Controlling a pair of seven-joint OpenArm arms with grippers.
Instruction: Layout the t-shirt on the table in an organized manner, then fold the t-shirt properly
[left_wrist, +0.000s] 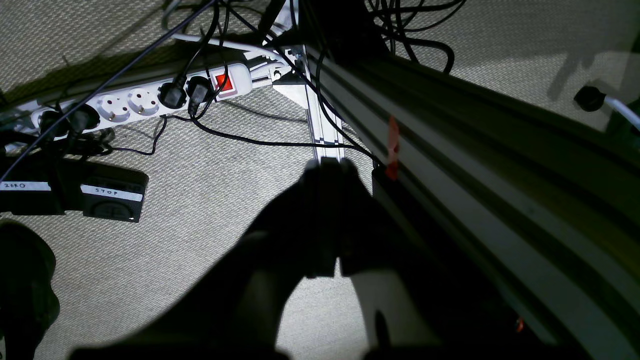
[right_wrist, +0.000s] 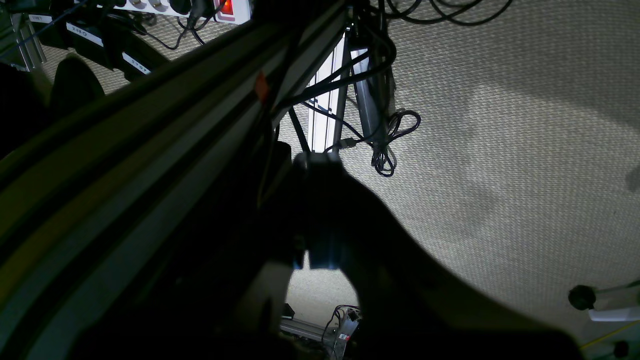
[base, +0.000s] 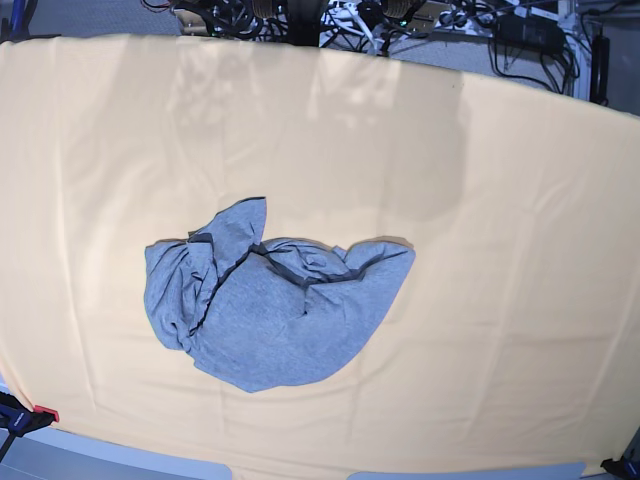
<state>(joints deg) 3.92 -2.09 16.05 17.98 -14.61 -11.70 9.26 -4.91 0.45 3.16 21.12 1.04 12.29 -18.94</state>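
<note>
Closest to the left wrist lens, the left gripper (left_wrist: 327, 167) showed only as a dark silhouette, its jaws pressed together with nothing between them. Beyond it ran a pale metal rail (left_wrist: 480, 200) slanting across the frame, and past that a woven grey carpet (left_wrist: 190, 215). On that carpet lay a white power strip (left_wrist: 145, 97) with a lit red switch, 2 black plugs in it beside the switch, and black cables (left_wrist: 260, 142) trailing off it. Nearby sat 2 black boxes with white labels, 1 of them reading STOP (left_wrist: 111, 196).

Seen from the right wrist, the right gripper (right_wrist: 317, 160) was likewise a dark shape, jaws fully closed and holding nothing. A rail (right_wrist: 150, 150) crossed that frame too, with a coiled cable (right_wrist: 387, 140) hanging over the carpet just past the fingertips.

Neither gripper appeared in the base view. From there, the table (base: 520, 200) was spread wide under pale orange-yellow cloth with faint creases. The t-shirt (base: 270, 315) lay crumpled in a heap a little left of the table's middle, grey, with its darker collar trim folded across the top of the bundle and 1 flap sticking up toward the far edge. No lettering showed. Cables and black gear sat beyond the far edge of the table.
</note>
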